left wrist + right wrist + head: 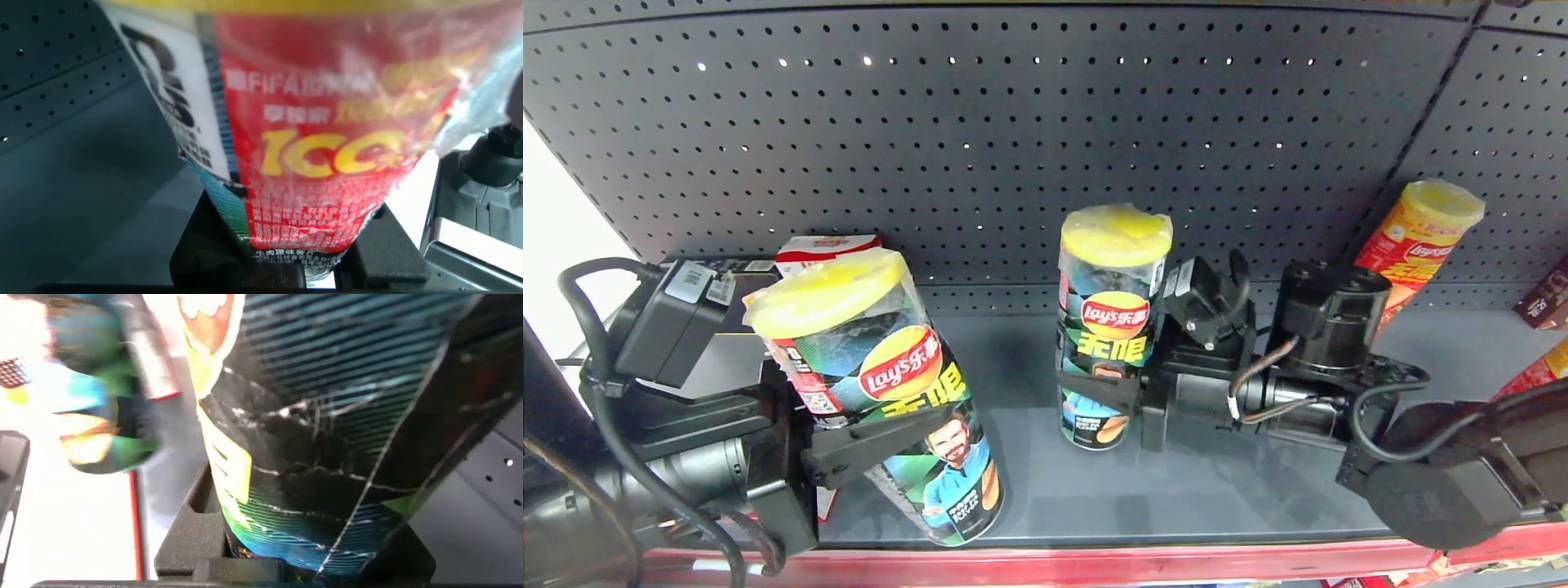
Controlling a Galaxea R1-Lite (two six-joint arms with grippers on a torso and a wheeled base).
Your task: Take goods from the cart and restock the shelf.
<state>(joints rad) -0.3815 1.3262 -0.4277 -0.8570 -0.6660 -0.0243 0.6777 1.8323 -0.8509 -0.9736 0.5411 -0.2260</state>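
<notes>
Two tall chip cans with yellow lids are at the grey shelf (1241,490). My left gripper (882,445) is shut on the left chip can (882,384), which leans to the left with its base near the shelf's front edge; its red printed side (327,147) fills the left wrist view. My right gripper (1107,392) is shut on the middle chip can (1111,327), which is held upright above the shelf board. The right wrist view shows that can's dark striped side (327,449) between the black fingers, with the left can (98,400) farther off.
A perforated dark back panel (1045,147) closes the shelf behind. A red and yellow chip can (1417,237) leans at the back right, with red packs (1543,302) at the far right edge. A red and white box (825,243) sits behind the left can. A red strip (1094,563) runs along the shelf front.
</notes>
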